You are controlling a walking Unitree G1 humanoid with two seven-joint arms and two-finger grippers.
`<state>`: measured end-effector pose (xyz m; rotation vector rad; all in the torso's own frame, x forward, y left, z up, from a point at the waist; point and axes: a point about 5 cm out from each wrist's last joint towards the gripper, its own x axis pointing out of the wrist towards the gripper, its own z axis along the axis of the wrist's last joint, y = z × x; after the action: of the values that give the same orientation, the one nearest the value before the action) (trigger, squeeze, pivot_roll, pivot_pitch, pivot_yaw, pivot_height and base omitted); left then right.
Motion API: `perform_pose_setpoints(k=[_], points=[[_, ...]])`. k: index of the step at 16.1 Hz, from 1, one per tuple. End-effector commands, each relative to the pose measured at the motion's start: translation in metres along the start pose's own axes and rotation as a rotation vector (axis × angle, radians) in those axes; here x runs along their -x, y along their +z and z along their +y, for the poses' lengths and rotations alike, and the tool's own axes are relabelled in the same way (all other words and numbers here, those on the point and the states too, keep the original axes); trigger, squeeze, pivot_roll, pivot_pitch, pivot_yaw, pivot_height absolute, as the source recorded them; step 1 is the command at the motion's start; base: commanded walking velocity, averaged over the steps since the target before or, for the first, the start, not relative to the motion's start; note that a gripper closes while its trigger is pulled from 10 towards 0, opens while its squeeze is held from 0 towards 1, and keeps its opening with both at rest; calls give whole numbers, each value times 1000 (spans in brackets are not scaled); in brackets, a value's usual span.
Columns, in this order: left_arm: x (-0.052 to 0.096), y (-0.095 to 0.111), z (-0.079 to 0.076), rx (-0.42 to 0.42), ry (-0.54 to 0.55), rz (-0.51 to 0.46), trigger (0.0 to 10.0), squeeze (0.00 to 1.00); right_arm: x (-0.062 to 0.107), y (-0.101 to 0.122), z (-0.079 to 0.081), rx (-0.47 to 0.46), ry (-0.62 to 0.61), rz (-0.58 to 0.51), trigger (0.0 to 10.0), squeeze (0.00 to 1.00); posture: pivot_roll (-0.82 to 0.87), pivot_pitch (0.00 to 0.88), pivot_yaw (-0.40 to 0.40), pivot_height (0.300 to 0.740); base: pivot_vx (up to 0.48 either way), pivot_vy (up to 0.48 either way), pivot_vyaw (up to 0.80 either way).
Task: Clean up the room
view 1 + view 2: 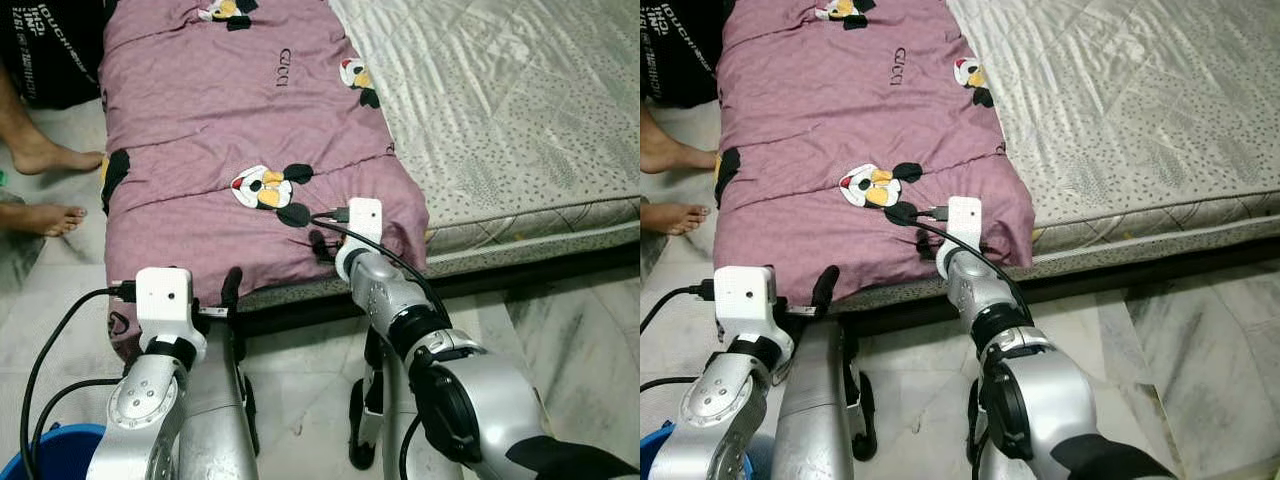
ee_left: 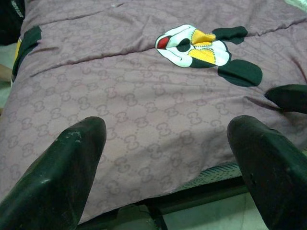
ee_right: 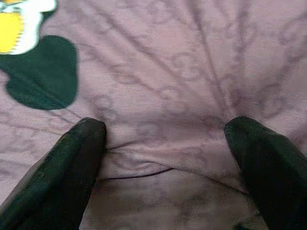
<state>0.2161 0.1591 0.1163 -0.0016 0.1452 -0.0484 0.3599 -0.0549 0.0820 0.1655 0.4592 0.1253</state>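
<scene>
- A mauve-purple quilted blanket (image 1: 220, 130) printed with cartoon mouse figures and a faint interlocking-letter pattern lies spread over the left part of the bed, its near edge hanging over the bed's foot
- Beside it, to the right, the bare cream mattress (image 1: 510, 110) with a grey speckled, stitched cover lies uncovered
- The right gripper (image 3: 165, 139) is pressed into the blanket at its near right corner, just beyond a black mouse-ear patch; its two black fingers (image 3: 72, 163) stand wide apart with the cloth puckered in folds between them, so it is spread open and not yet closed on the fabric
- The left gripper (image 2: 165, 167) hovers at the near edge of the blanket toward the left side, its fingers (image 2: 62, 167) spread wide and holding nothing
- A person's bare feet (image 1: 45, 185) rest on the pale marbled tile floor (image 1: 570, 330) to the left of the bed
- A blue plastic bucket (image 1: 50, 450) shows its rim at the lower left, near the left arm's black cable
</scene>
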Motion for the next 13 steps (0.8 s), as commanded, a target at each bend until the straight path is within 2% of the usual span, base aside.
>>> perform_pose_setpoints(k=[1, 2, 4, 5, 6, 7, 9, 11, 12, 13], points=[[0, -3, 2, -14, 19, 8, 10000, 0, 1, -10, -26, -42, -131, 38, 10000, 243, 71, 249, -20, 575, 0, 0, 0], [-1, -2, 3, -16, 23, 4, 10000, 0, 1, -7, -34, -51, -161, 24, 10000, 12, 71, 238, -19, 575, 0, 0, 0], [-4, -2, 6, -18, 32, 0, 10000, 0, 1, 0, -47, -74, -194, -9, 10000, 0, 68, 219, -16, 575, 0, 0, 0], [-5, -2, 8, -21, 43, -5, 10000, 0, 2, 6, -59, -85, -209, -46, 10000, 0, 60, 192, -13, 575, 0, 0, 0], [-6, -3, 11, -25, 56, -8, 10000, 0, 4, 12, -75, -54, -232, -89, 10000, 0, 49, 166, -10, 575, 0, 0, 0], [-6, -3, 12, -24, 62, -10, 10000, 0, 6, 13, -81, -44, -247, -101, 10000, 0, 44, 155, -9, 575, 0, 0, 0], [-10, -4, 16, -26, 74, -13, 10000, 0, 13, 9, -106, 9, -319, -113, 10000, 0, 29, 113, -6, 575, 0, 0, 0], [-13, -1, 21, -31, 87, -30, 10000, 0, 24, -4, -131, 17, -359, -99, 10000, 0, 14, 61, 6, 575, 0, 0, 0], [-16, -1, 25, -34, 91, -40, 10000, 0, 32, -11, -139, -16, -363, -103, 10000, 0, 2, 31, 13, 575, 0, 0, 0], [-20, -1, 26, -36, 91, -44, 10000, 0, 35, -13, -141, -26, -354, -112, 10000, 0, -7, 7, 19, 575, 0, 0, 0]])
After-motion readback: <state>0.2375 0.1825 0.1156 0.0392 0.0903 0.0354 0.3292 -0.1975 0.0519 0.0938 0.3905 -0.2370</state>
